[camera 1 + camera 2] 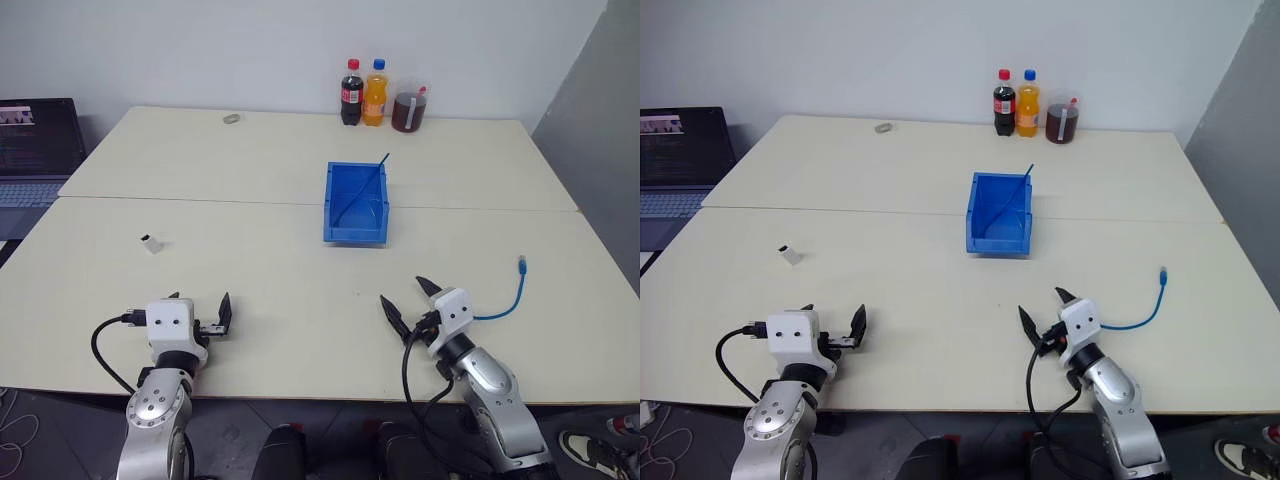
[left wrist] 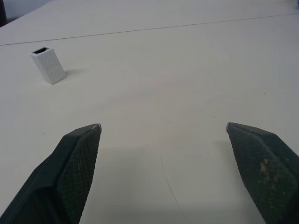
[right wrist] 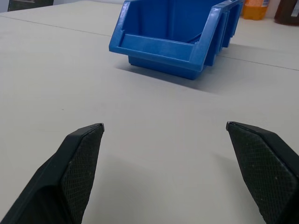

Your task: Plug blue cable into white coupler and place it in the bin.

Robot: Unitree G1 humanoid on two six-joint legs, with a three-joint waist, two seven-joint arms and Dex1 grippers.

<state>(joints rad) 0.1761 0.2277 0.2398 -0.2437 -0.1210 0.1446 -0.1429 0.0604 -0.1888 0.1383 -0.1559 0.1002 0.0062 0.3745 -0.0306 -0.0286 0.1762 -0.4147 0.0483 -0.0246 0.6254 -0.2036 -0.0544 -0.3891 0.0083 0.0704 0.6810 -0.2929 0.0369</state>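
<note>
The blue cable (image 1: 508,297) lies curved on the table's right side, its plug (image 1: 522,263) pointing away from me, just right of my right gripper (image 1: 408,300). That gripper is open and empty, facing the blue bin (image 3: 175,35), which stands mid-table (image 1: 355,205). The white coupler (image 1: 152,243) stands on the left part of the table, ahead and a little left of my left gripper (image 1: 200,305). In the left wrist view the coupler (image 2: 48,66) stands beyond the open, empty left gripper (image 2: 163,135).
A thin dark-blue stick (image 1: 365,185) leans inside the bin. Two bottles (image 1: 363,93) and a jar of dark liquid (image 1: 409,110) stand at the far edge. A small greyish ring (image 1: 231,118) lies far left. A laptop (image 1: 35,150) sits off the table's left.
</note>
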